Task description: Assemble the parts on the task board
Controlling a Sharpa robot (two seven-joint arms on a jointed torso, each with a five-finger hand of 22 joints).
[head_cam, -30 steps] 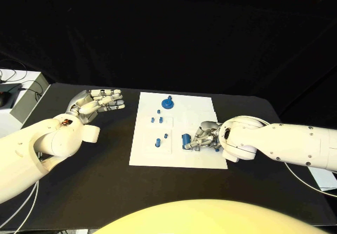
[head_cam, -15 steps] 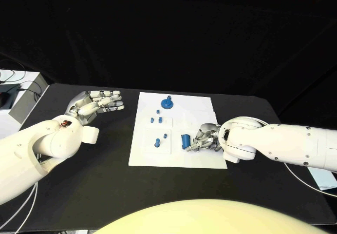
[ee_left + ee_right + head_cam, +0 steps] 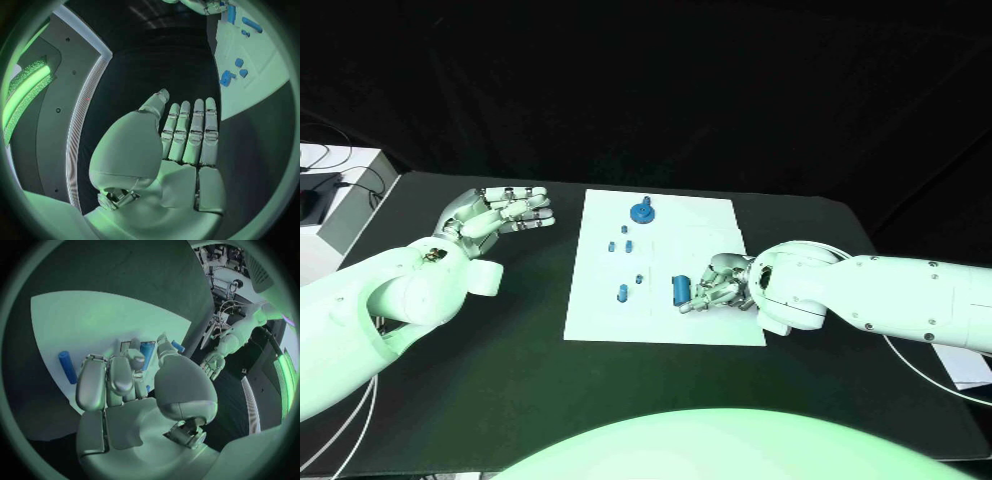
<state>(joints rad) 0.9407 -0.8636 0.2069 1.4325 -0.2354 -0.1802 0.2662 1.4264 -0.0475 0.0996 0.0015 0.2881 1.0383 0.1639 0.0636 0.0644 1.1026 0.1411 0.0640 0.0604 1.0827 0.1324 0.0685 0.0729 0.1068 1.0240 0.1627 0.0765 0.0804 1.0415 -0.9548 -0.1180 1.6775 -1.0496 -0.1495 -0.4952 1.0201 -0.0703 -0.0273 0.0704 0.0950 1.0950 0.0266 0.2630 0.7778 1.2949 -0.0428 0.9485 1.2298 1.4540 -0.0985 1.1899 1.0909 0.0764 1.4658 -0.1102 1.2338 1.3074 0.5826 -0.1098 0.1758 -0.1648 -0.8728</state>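
The white task board (image 3: 661, 320) lies mid-table with several small blue parts standing in it, among them a round blue piece (image 3: 643, 211) at its far end. My right hand (image 3: 721, 285) hovers over the board's right side. Its thumb and a fingertip are close to a blue cylinder (image 3: 681, 290), which shows between them in the right wrist view (image 3: 147, 349). A second blue cylinder (image 3: 67, 367) lies loose on the board beside that hand (image 3: 125, 390). My left hand (image 3: 502, 212) hovers left of the board, holding nothing, fingers straight (image 3: 187, 135).
Black table (image 3: 488, 380) surrounds the board on all sides. A white box (image 3: 336, 190) with cables stands off the table's far left corner. In the left wrist view the board (image 3: 262, 85) and small blue parts (image 3: 226, 77) lie beyond the fingertips.
The right hand's fingers are still close to the blue cylinder, which stays where it was. The left hand has not moved.
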